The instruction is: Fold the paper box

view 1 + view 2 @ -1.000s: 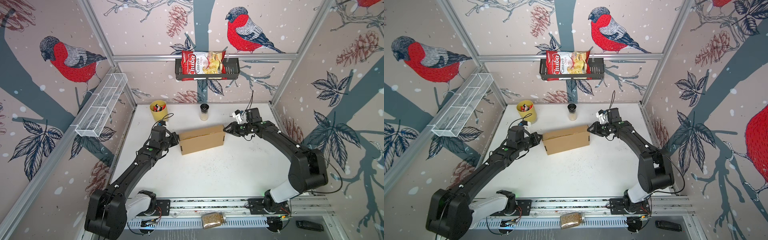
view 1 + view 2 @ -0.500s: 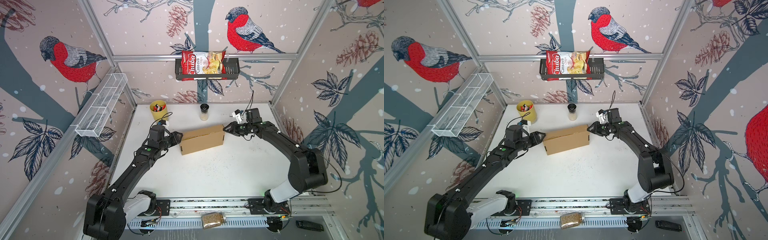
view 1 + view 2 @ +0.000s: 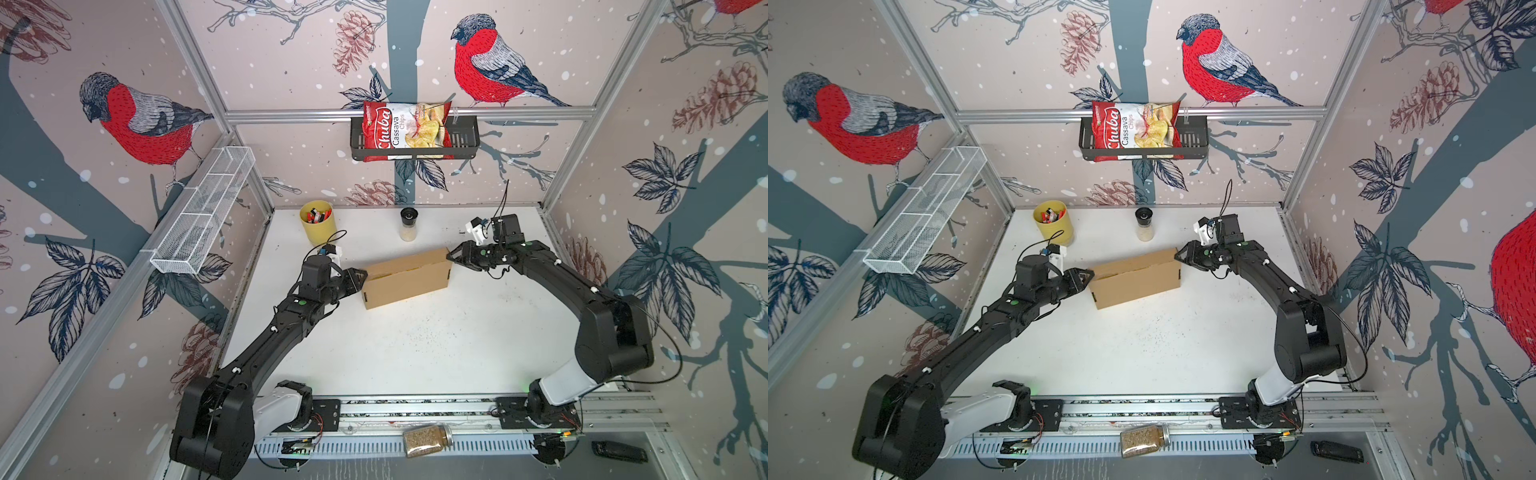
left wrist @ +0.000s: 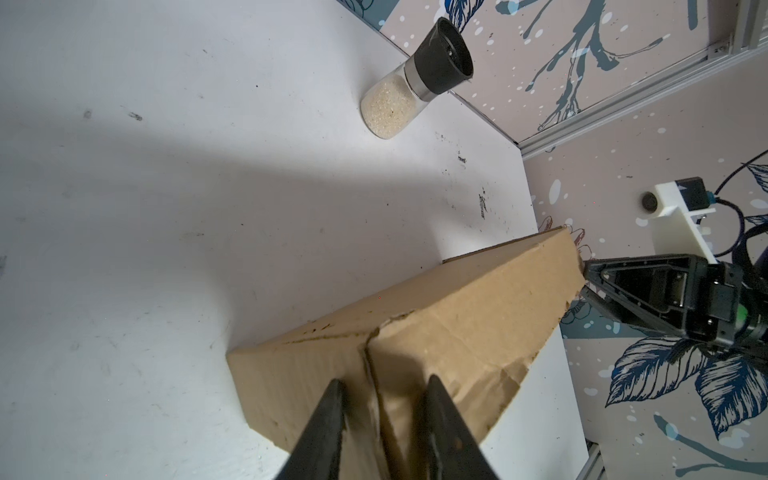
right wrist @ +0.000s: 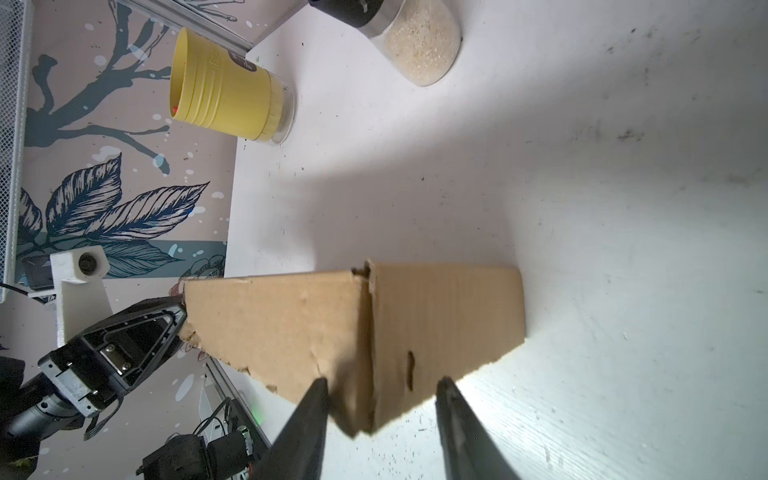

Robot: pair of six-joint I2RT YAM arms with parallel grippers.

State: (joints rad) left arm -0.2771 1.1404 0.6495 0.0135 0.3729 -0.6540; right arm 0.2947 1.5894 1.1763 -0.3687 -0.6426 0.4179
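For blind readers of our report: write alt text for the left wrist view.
A folded brown paper box lies on a white table, with the left gripper at its near end, its two dark fingers parted. The right gripper sits at the box's far end, and a black-capped grinder of pale grains stands beyond.

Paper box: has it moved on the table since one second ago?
Yes, slightly. In both top views the paper box lies a little further to the right relative to the grinder and the yellow cup.
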